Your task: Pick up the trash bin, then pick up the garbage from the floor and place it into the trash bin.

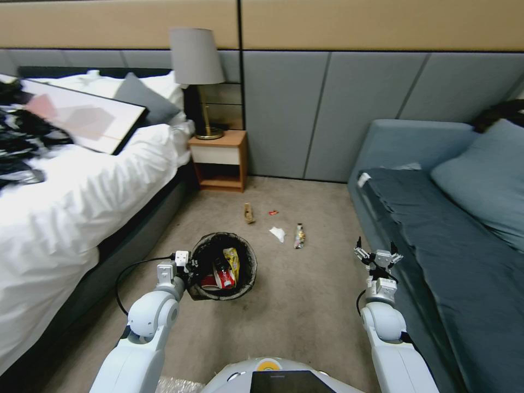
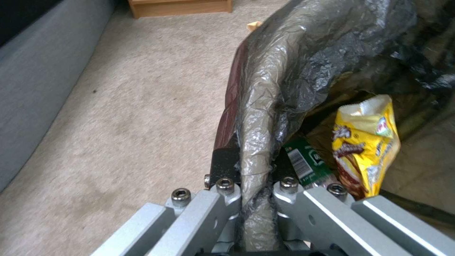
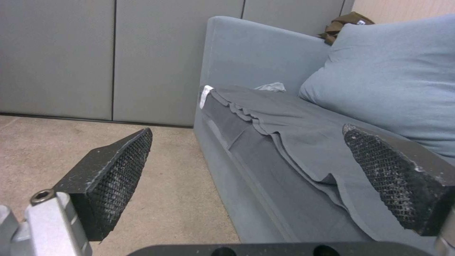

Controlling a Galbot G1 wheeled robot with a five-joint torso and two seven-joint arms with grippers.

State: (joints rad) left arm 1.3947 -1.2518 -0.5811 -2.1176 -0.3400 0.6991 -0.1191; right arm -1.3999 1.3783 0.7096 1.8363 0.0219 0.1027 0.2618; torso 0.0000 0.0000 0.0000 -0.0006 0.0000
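My left gripper (image 1: 184,263) is shut on the near-left rim of the trash bin (image 1: 246,252), held off the carpet. In the left wrist view the jaws (image 2: 253,169) pinch the rim and its black liner (image 2: 284,71). Inside lie a yellow snack wrapper (image 2: 365,142), a green-labelled piece (image 2: 303,161) and a red-and-white carton (image 1: 221,275). Garbage on the floor beyond: a brown scrap (image 1: 249,213), a tiny red wrapper (image 1: 273,212), a white tissue (image 1: 278,233) and a small bottle (image 1: 299,236). My right gripper (image 1: 376,252) hangs open beside the sofa, its pads (image 3: 118,174) wide apart and empty.
A bed (image 1: 82,196) with white covers lines the left side. A wooden nightstand (image 1: 218,161) with a lamp (image 1: 196,76) stands against the grey wall. The blue sofa (image 1: 447,229) runs along the right. Carpet (image 1: 305,305) lies between them.
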